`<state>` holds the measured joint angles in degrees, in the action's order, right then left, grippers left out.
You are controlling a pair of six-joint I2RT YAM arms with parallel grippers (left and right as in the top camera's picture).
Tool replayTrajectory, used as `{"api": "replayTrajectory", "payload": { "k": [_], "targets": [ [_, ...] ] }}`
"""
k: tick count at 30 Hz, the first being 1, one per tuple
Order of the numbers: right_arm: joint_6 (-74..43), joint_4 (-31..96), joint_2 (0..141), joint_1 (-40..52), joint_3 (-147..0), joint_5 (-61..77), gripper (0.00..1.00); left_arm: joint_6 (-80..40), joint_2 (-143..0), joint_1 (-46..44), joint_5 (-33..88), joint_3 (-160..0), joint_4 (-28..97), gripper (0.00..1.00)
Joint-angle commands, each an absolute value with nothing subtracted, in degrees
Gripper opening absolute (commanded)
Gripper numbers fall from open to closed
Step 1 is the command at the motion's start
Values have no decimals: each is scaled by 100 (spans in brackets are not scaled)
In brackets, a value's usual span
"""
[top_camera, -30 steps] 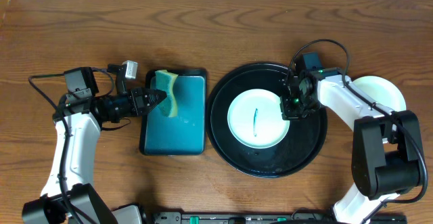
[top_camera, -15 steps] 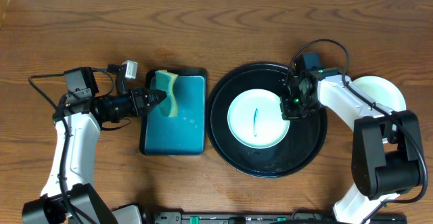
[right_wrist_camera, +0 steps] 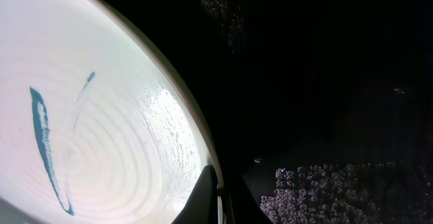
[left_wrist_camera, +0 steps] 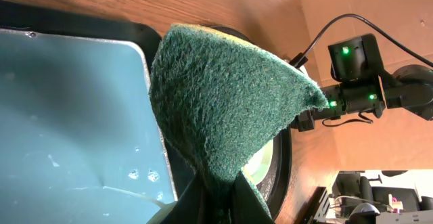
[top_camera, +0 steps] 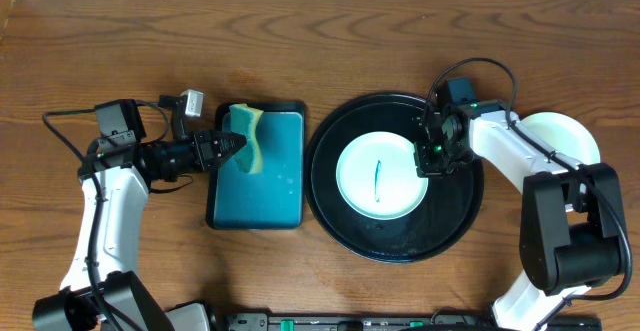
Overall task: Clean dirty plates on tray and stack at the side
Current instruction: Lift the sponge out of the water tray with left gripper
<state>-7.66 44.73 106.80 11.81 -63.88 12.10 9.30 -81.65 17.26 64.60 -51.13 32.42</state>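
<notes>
A pale mint-white plate (top_camera: 378, 176) with a thin teal scribble lies in the large round black tray (top_camera: 440, 226). My right gripper (top_camera: 428, 161) is at the plate's right rim, shut on it. In the right wrist view one finger (right_wrist_camera: 215, 197) lies on the rim of the plate (right_wrist_camera: 101, 116), with the tray floor (right_wrist_camera: 325, 82) beside it. My left gripper (top_camera: 235, 143) is shut on a green-and-yellow sponge (top_camera: 248, 136) over the teal tray; the left wrist view shows the sponge (left_wrist_camera: 223, 95) pinched between the fingers (left_wrist_camera: 216, 200). No yellow plate is in view.
A rectangular teal tray (top_camera: 270, 186) with a black rim and water drops (left_wrist_camera: 67, 116) lies left of the black tray. Another pale plate (top_camera: 560, 131) rests on the bare wood at the far right, partly under my right arm. Cables trail off both arms.
</notes>
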Motion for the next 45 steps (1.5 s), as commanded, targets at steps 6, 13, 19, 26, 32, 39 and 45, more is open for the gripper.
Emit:
{"api": "replayTrajectory", "payload": {
  "k": [6,13,19,26,32,39,45],
  "targets": [
    [-768,4388,10844,1210,-6202,1079,1,1052,-8134,1745,6641,-5078,3251,7],
    [-768,4386,10844,1210,-6202,1079,1,1052,-8134,1745,6639,-5078,3251,8],
    [-768,4386,10844,1210,-6202,1079,1,1052,-8134,1745,6639,-5076,3251,8],
    [-768,4386,10844,1210,-6202,1079,1,1052,-8134,1745,6639,-5078,3251,7],
    [-768,4386,10844,1210,-6202,1079,1,1052,-8134,1745,6637,-5078,3251,7],
    [-768,4386,10844,1210,-6202,1079,1,1050,-8134,1745,6639,-5078,3253,7],
    [-768,4364,10844,1210,-6202,1079,1,1022,-8134,1660,6589,-5078,3258,8]
  ]
}}
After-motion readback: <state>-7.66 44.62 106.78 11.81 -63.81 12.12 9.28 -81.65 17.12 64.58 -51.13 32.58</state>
